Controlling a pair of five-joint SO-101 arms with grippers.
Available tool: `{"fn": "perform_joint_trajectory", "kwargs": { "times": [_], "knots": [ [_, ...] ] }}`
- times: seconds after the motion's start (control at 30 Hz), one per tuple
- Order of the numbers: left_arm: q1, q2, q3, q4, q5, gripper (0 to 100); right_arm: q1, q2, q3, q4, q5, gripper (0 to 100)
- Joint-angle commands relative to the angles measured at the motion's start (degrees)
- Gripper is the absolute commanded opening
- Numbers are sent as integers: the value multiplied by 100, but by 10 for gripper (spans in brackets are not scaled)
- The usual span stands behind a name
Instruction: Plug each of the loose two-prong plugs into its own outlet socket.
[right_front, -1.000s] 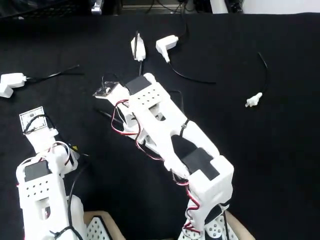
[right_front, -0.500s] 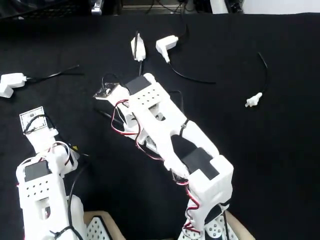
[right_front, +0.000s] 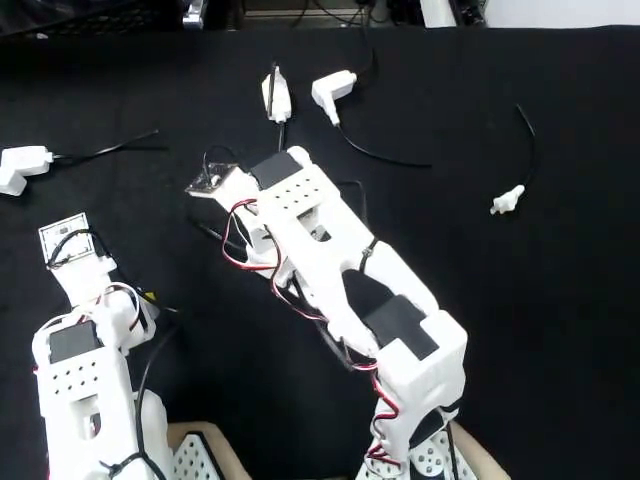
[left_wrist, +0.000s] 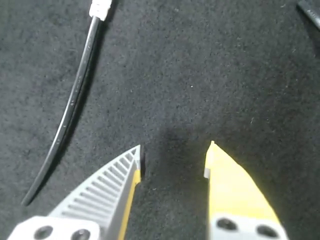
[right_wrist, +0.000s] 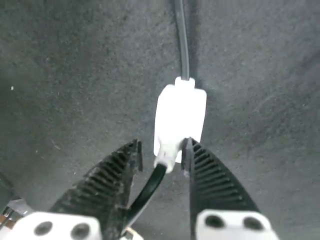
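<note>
A white plug body (right_wrist: 180, 115), a black cord at each end, lies on the black table (right_front: 560, 330), left of its middle. My right gripper (right_wrist: 161, 145), on an arm stretched low from the near edge, straddles the plug's near end with jaws part open, clamping nothing. My left gripper (left_wrist: 172, 150) hangs part open and empty over bare cloth near the left edge, beside a black cord (left_wrist: 75, 105). A loose two-prong plug (right_front: 507, 200) lies toward the right edge. From above, the arm's bulk covers the straddled plug.
</note>
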Motion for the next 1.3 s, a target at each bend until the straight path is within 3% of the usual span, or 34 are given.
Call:
{"fn": "perform_joint_trajectory", "kwargs": {
  "times": [0.0, 0.13, 0.63, 0.83, 1.13, 1.27],
  "knots": [
    [66, -88, -48, -88, -44, 214, 79, -40, -233, -158, 185, 95],
    [66, -88, -48, -79, -44, 214, 246, -40, -224, -334, 193, 11],
    [75, -88, -48, -79, -44, 212, 413, -40, -110, -18, 158, 13],
    [66, -88, -57, -88, -44, 212, 404, -347, 1103, -659, 123, 13],
    [57, -88, -75, -88, -44, 213, 105, -2211, 3785, -2075, -62, 13],
    [40, -88, -75, -88, -44, 213, 9, -2273, 4171, -2418, -202, 13]
  ]
}}
